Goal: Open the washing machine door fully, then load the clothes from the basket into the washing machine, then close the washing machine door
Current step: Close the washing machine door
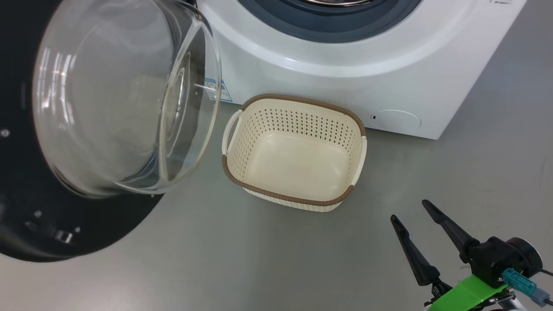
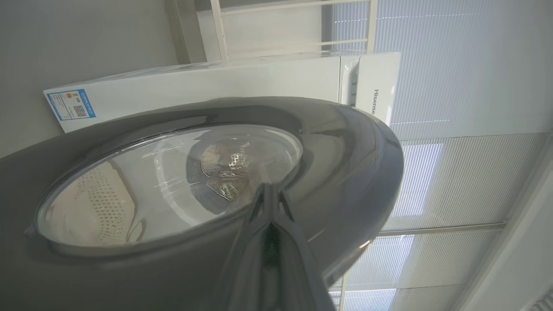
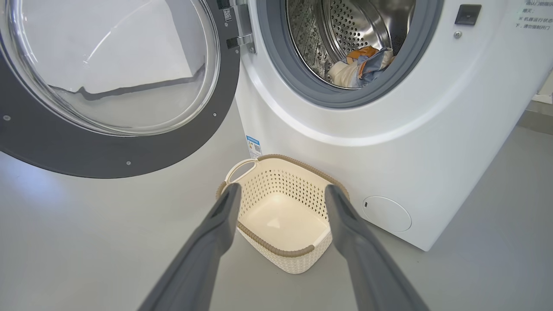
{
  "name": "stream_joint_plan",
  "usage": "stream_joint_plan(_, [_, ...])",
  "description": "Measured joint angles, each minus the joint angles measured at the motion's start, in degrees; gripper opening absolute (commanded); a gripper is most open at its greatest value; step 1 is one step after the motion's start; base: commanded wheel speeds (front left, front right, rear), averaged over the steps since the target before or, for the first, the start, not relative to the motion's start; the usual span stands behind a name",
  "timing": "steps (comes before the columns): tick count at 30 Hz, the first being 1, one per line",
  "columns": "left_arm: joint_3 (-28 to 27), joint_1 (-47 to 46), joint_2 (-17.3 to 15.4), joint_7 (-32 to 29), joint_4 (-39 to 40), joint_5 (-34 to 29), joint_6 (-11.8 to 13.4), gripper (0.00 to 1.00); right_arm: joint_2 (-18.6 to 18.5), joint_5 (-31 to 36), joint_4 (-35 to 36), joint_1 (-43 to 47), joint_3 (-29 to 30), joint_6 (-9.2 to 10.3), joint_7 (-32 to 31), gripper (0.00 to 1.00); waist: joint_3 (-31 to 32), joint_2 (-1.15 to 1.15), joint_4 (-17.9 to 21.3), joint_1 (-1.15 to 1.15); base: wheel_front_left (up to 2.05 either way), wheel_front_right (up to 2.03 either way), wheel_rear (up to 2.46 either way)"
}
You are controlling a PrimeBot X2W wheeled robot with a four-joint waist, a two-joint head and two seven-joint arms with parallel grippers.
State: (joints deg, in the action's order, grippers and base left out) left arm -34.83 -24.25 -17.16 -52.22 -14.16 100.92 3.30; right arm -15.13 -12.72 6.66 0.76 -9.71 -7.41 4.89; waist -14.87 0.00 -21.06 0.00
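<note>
The washing machine door (image 1: 121, 95) stands swung open at the left, its glass bowl bulging toward the basket. The white washing machine (image 1: 345, 86) fills the top. In front of it the cream basket (image 1: 298, 123) sits on the floor with nothing inside. The clothes (image 3: 360, 65) lie in the steel drum, seen in the right wrist view. My right gripper (image 1: 409, 211) hangs open at the lower right, short of the basket (image 3: 276, 249). My left gripper (image 2: 271, 192) is shut, its tips close to the door's (image 2: 345, 164) glossy black outer rim; contact is unclear.
Bare grey floor (image 1: 259, 259) spreads in front of and to the right of the basket. A round flap (image 1: 396, 119) sits low on the machine's front and a blue label sticker (image 1: 218, 90) near its left corner. Window blinds (image 2: 453, 86) show behind the machine.
</note>
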Motion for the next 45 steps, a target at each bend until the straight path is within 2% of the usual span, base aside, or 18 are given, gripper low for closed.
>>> stream_joint_plan(6, [2.75, 1.52, 0.27, -4.68, 5.01, 1.32, 2.11, 0.0, 0.96, -0.02, -1.08, -0.01, -0.18, 0.0, 0.82, 1.0, 0.85, 0.0, 0.55, 0.0, 0.0, 0.0, 0.0])
stream_joint_plan(18, [4.72, 2.38, 3.08, -5.77, 11.06, 1.92, 5.03, 0.0, 3.23, -0.51, -4.47, -0.02, -0.74, 0.0, 3.69, 1.0, 2.65, 0.0, 4.4, 0.0, 0.0, 0.0, 0.0])
stream_joint_plan(36, [8.03, 2.72, 5.88, -4.15, 12.33, 0.45, 4.79, 0.0, 5.92, -1.05, -8.92, -1.52, -1.46, 0.0, 7.02, 1.0, 4.78, 0.0, 12.66, 0.0, 0.0, 0.0, 0.0])
stream_joint_plan(45, [10.81, -0.24, 9.96, -2.12, 9.77, -0.57, 1.02, 0.0, 6.5, -1.18, -10.67, -2.25, -2.42, 0.0, 8.2, 1.0, 5.24, 0.0, 16.85, 0.0, 0.0, 0.0, 0.0])
